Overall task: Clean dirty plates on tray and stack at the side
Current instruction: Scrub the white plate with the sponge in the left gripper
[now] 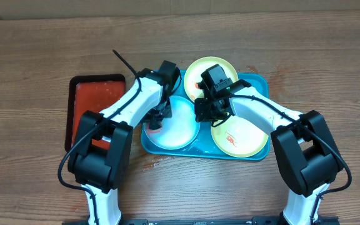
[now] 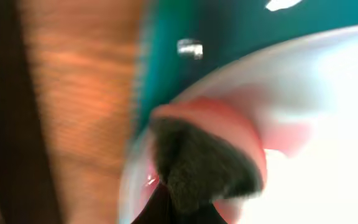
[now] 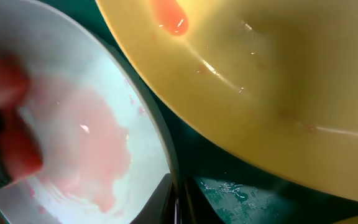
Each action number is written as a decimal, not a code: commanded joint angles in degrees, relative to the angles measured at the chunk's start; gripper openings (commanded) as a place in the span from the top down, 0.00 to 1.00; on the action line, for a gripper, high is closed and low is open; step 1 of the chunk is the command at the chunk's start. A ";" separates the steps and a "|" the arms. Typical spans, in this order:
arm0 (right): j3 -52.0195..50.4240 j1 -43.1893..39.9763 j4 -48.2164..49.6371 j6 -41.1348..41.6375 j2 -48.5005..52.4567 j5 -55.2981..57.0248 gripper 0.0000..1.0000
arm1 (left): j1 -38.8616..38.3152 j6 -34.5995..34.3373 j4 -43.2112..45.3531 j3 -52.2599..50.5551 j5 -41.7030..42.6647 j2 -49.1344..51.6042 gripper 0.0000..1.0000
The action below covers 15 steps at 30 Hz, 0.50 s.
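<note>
1. In the overhead view, a turquoise tray (image 1: 260, 86) of smooth plastic with rounded corners is lying on the wooden surface (image 1: 42, 50). It is carrying three round shallow plates: a light blue plate (image 1: 181, 130), a far yellow-green plate (image 1: 199, 69) and a near yellow-green plate (image 1: 242, 139) that is showing red smears. A red tray (image 1: 92, 94) with a black rim is lying just beside it on the left.
2. In the same view, the left jaws are hanging over the left part of the light blue plate, and the right jaws are hanging between the three plates. The left pair is standing shut and the right pair nearly shut.
3. The left wrist view is very blurred. A dark fuzzy lump (image 2: 204, 165) with a pink-red border is lying against the pale glossy plate. I cannot tell if the left jaws are gripping it.
4. Only the right wrist view is showing a wet pink smear (image 3: 98, 143) on the light blue plate and a red drop (image 3: 169, 18) on a glossy yellow-green plate. The right jaws are showing clearly.
</note>
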 commanded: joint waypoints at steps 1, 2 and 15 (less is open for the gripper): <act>1.18 -0.13 0.09 0.31 0.17 0.13 0.93 | 0.31 13.25 3.91 1.92 22.60 -1.79 0.96; 1.20 -0.13 0.20 0.31 0.17 0.13 0.93 | 0.26 13.66 4.59 1.42 24.13 -1.73 0.96; 1.20 -0.13 0.44 0.31 0.17 0.11 0.93 | 0.00 4.48 6.82 -8.09 -2.03 -1.51 0.96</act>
